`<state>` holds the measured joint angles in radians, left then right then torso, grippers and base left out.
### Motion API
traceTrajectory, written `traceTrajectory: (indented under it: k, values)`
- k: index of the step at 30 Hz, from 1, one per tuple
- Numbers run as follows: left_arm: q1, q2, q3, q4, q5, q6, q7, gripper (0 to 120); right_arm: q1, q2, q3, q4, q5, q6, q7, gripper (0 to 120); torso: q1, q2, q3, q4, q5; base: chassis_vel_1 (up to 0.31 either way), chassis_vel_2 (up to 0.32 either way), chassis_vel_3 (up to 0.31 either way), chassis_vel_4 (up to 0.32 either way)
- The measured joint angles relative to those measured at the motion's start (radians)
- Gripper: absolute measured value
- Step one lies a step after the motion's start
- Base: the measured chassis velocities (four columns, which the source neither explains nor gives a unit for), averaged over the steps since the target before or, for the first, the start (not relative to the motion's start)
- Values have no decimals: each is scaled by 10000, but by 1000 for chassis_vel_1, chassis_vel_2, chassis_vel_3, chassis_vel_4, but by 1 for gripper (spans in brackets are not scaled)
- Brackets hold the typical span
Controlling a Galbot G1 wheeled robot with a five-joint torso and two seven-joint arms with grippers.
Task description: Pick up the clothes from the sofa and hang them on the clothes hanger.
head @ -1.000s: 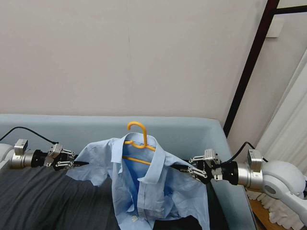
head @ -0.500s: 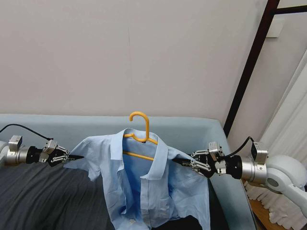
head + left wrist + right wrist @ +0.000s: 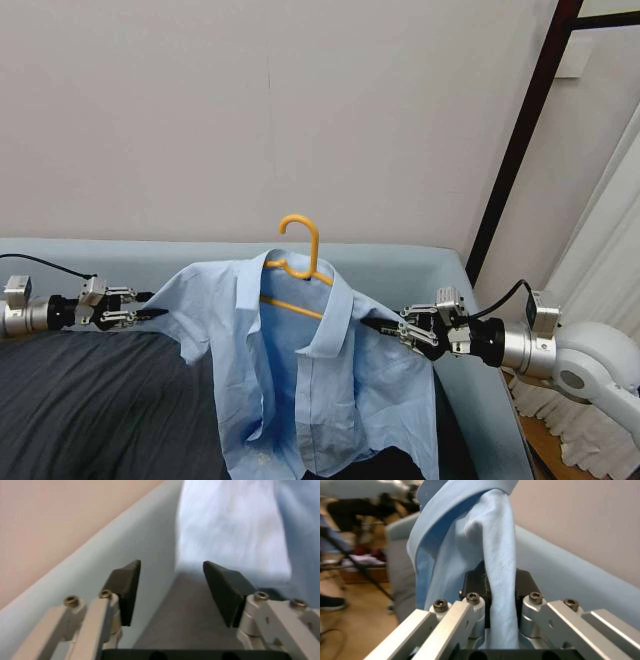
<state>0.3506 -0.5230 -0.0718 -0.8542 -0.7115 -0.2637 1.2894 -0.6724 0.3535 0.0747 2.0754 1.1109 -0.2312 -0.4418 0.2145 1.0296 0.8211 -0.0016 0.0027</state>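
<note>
Black pole point(image 3: 517, 150) stands against pale wall point(image 3: 250, 110), white curtain point(image 3: 600, 270) to its right

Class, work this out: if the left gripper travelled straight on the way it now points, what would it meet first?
The light blue button-up shirt: its cloth lies straight ahead of the open left gripper. How near is hard to judge.

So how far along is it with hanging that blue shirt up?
Done: the blue shirt is on the yellow hanger and lifted over the sofa. In hand: the right gripper has its jaws shut on one shoulder; the left gripper is beside the other sleeve, jaws open, gripping nothing. Left: the hanger's hook hangs on nothing yet, and the black frame to the right is some way off.
</note>
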Motion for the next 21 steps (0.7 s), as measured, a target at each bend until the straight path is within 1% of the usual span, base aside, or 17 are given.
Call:
traceTrajectory:
  k: [1,2,4,5,6,7,8,9,11,12,14,16,17,19,21]
  values:
    - [175,34,-99,28,70,-42,-479,64,48,-246,49,141,161,-117,458,7,0,0,0,0,0,0,0,0,0]
    - [175,34,-99,28,70,-42,-479,64,48,-246,49,141,161,-117,458,7,0,0,0,0,0,0,0,0,0]
    - [721,49,-377,-64,-35,-89,-1516,73,9,-745,314,476,625,-327,1259,7,0,0,0,6,-3,0,0,0,0]
    - [721,49,-377,-64,-35,-89,-1516,73,9,-745,314,476,625,-327,1259,7,0,0,0,6,-3,0,0,0,0]
    - [958,36,-459,-180,-156,-116,-1913,77,-41,-877,450,597,808,-379,1470,7,0,0,0,6,-3,0,0,0,0]
    - [1346,-22,-632,-459,-437,-160,-2639,84,-148,-1088,681,883,1209,-414,1940,7,-1,0,0,7,-4,0,0,0,0]
    - [1598,-115,-849,-688,-704,-183,-3051,88,-216,-1247,841,1199,1629,-439,2557,7,-1,0,0,4,-3,0,0,0,0]
    - [1598,-115,-849,-688,-704,-183,-3051,88,-216,-1247,841,1199,1629,-439,2557,7,-1,0,0,4,-3,0,0,0,0]
    - [2073,-330,-1408,-1326,-1089,-192,-3605,99,-307,-1522,1237,2037,2729,-577,4527,7,0,0,0,0,2,0,0,0,0]
    - [2073,-330,-1408,-1326,-1089,-192,-3605,99,-307,-1522,1237,2037,2729,-577,4527,7,0,0,0,0,2,0,0,0,0]
    - [2554,-515,-1823,-1978,-1252,-186,-3849,105,-289,-1777,1717,2812,3721,-1020,6663,7,-1,1,-1,-1,3,0,0,0,0]
    - [2999,-632,-2051,-2480,-1249,-188,-4029,109,-211,-2098,2100,3107,4304,-1385,8163,7,-1,1,-1,1,-1,0,0,0,0]
    - [2999,-632,-2051,-2480,-1249,-188,-4029,109,-211,-2098,2100,3107,4304,-1385,8163,7,-1,1,-1,1,-1,0,0,0,0]
    - [3320,-754,-2168,-2889,-1204,-200,-4179,112,-163,-2521,2659,3216,4834,-1767,9255,7,-1,0,0,4,3,0,0,0,0]
    - [3489,-869,-2200,-3160,-1106,-200,-4285,114,-136,-2849,3312,3195,5564,-2188,10079,7,-1,0,0,3,1,0,0,0,0]
